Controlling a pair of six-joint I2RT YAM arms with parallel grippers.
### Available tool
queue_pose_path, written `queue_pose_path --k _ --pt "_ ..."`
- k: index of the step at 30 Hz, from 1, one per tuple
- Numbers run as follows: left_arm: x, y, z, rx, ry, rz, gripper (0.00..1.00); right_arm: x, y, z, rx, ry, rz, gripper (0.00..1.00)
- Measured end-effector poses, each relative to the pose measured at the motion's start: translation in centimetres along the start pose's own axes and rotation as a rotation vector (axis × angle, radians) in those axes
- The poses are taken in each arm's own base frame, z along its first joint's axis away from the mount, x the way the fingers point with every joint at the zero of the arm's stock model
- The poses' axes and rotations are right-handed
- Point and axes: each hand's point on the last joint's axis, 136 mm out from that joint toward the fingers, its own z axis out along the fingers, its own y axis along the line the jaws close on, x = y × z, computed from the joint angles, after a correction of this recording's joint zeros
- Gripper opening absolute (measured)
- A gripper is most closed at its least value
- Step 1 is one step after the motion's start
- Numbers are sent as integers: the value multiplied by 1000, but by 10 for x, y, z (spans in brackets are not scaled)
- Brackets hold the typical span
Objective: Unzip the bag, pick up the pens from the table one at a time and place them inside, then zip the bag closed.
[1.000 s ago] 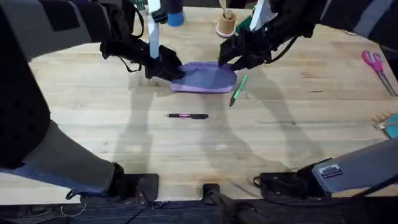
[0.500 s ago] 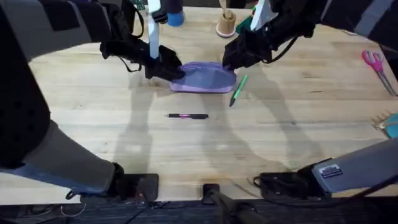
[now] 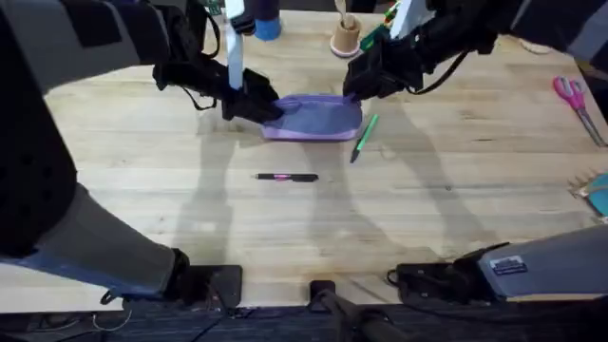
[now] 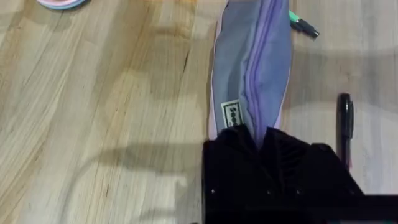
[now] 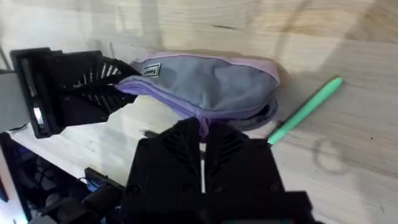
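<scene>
The lavender bag lies on the table at the back middle. My left gripper is shut on the bag's left end; in the left wrist view its black fingers clamp the bag by the label. My right gripper is at the bag's right end, shut on a purple zipper tab at the edge of the bag. The green pen lies just right of the bag. The black pen with a pink band lies in front of it.
Pink scissors lie at the far right, with a teal item at the right edge. A wooden spool and a blue object stand behind the bag. The front half of the table is bare wood.
My right gripper has risen a little at the bag's right end. The left gripper, the bag's left end and both pens stay where they were.
</scene>
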Motion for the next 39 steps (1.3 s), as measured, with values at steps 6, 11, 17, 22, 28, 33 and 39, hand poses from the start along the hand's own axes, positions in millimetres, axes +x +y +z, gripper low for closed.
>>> queue_pose_path --k 6,11,17,22,28,33,39 --pt "0 0 0 0 0 0 42 0 0 0 2 0 -1 33" --pt "0 0 0 0 1 0 42 -2 4 2 2 -13 -18 33" --pt "1 1 0 -3 8 0 42 -5 27 11 -1 -56 -103 33" --pt "3 1 0 -6 17 -1 42 -5 42 18 20 -88 -160 33" --pt "4 1 -1 -9 23 -3 42 0 54 24 37 -103 -194 33" --pt "6 2 -1 -12 31 -6 42 1 64 28 46 -124 -205 33" --pt "6 2 -1 -12 30 -5 42 3 58 30 89 -126 -185 33"
